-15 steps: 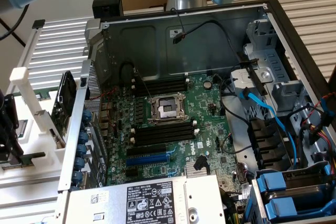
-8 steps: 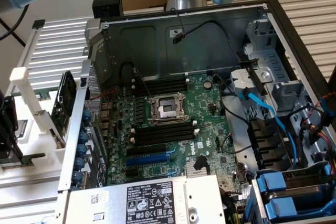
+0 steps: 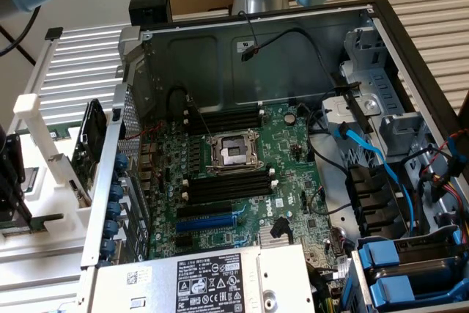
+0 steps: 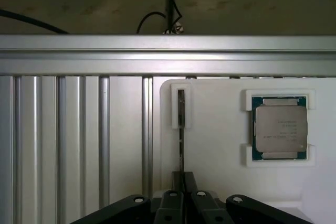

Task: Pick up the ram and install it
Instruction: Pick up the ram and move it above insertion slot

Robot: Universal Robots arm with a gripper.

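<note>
While I hang straight down over the white plastic holder [image 4: 218, 150], my gripper [image 4: 182, 178] pinches the thin, edge-on ram stick [image 4: 181, 145].

Light: bright, even | glare: aluminium rail [image 4: 168, 56], white holder [image 4: 215, 156] washed pale | shadow: ram [image 4: 180, 140], claw [image 4: 182, 176] dark; computer case wall [image 3: 212, 64] dim

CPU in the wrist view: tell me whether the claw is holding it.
No, the CPU sits in its white tray, apart from the claw at the ram.
</note>
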